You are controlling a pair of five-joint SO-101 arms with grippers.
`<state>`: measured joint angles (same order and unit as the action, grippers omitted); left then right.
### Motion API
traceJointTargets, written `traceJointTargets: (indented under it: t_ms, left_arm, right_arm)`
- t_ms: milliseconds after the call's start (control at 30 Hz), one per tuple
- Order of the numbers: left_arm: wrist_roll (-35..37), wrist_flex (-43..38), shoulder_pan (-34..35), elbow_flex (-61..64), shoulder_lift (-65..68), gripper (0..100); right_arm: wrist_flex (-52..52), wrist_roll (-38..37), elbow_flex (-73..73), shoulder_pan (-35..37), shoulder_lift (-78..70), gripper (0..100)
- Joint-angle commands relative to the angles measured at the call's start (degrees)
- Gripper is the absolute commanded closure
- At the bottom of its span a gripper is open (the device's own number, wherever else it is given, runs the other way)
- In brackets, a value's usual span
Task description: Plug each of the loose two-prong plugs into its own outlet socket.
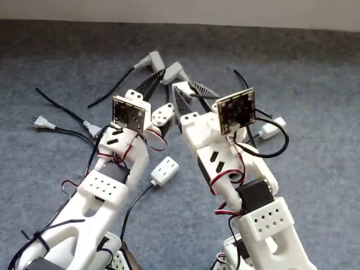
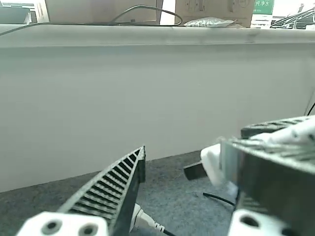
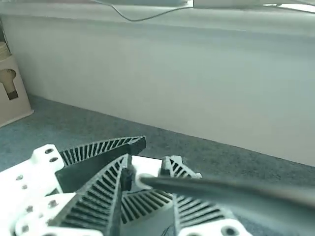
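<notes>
Green-and-white printed label (image 2: 262, 7) beyond the white ledge (image 2: 147, 37), its characters reading 纯净水, nothing else legible

high view steeply down over carpet (image 1: 315, 101); both wrist views low, facing same wall (image 2: 147, 98).

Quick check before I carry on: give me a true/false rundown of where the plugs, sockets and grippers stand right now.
1. A white outlet socket lies on the table near the middle of the high view. True.
2. That socket already has a plug in it. False: its slots are bare.
3. A loose two-prong plug lies at the left of the high view, prongs bare. True.
4. The left gripper and right gripper are at opposite sides of the table. False: they are close together at the far middle.
5. The table is bare wood. False: it has a grey, carpet-like covering.
</notes>
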<state>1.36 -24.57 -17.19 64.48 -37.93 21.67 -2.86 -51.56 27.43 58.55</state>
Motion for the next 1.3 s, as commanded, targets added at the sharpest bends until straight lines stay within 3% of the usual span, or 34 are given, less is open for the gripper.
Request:
traceJointTargets:
  t_ms: [0, 333, 700, 867, 1033, 1133, 1267]
  left_arm:
    - [0.0, -1.3, 0.7, -0.7, 0.0, 71]
    - [0.1, -1.3, 2.0, -0.7, -0.1, 71]
    - [-0.1, -1.2, 2.0, 1.8, 0.0, 71]
    - [-0.1, -1.1, 4.8, 4.8, 0.0, 71]
    - [0.2, -1.0, 10.2, 7.7, 0.2, 71]
    - [0.2, -1.0, 12.0, 10.3, 0.2, 71]
    - [0.3, -1.0, 15.0, 13.6, 0.2, 71]
  right_arm:
    - [3.8, -3.8, -1.0, -0.8, 1.3, 99.1]
    - [19.9, -4.5, -1.6, -0.8, 13.8, 99.1]
    - [13.7, -4.5, 1.7, -1.1, 13.8, 99.1]
    - [13.7, -4.2, 8.4, -6.5, 12.7, 99.1]
    - [17.4, -4.0, 16.4, -13.5, 0.3, 99.1]
    - [24.4, 1.7, 23.9, -15.5, -10.2, 99.1]
    - [36.1, 15.3, 33.4, -18.6, -21.6, 99.1]
